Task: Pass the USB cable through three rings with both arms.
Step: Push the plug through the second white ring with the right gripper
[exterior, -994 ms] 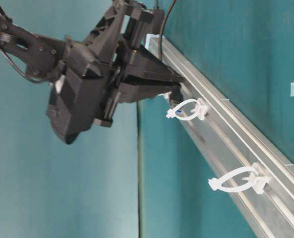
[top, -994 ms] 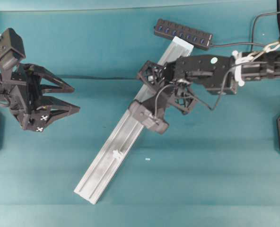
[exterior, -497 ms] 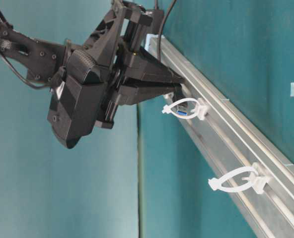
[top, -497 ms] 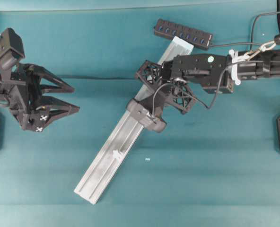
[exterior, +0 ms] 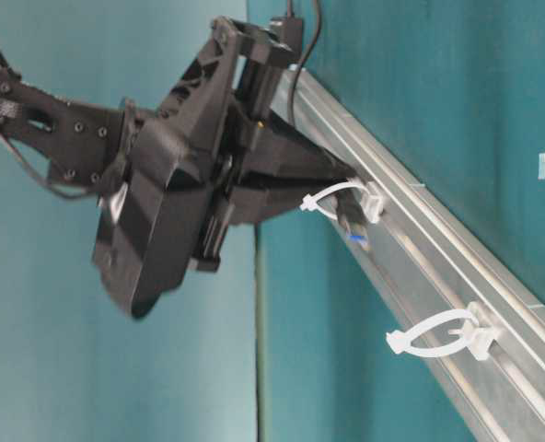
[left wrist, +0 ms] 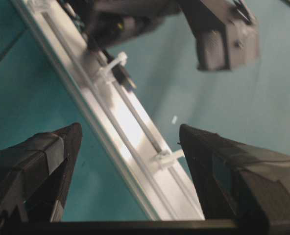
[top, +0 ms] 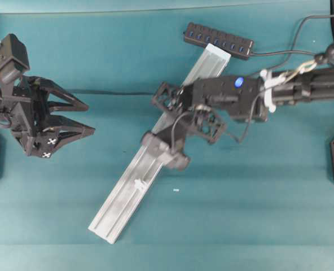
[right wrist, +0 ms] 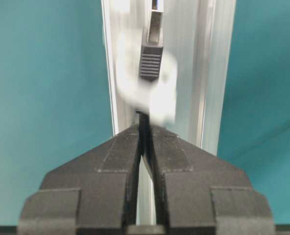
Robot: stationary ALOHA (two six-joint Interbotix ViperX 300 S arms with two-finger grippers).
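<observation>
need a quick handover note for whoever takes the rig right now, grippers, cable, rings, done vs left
Right gripper: shut on the USB cable just behind the plug.
Left gripper: open, empty, off to the side of the rail.
Done: the plug pokes through the ring at the right gripper.
Left: next ring is still empty; a third ring cannot be made out.

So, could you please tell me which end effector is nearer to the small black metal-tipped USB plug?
Right. The right end effector grips the cable just behind the USB plug; the left end effector hangs open, well away from the rail.
</observation>
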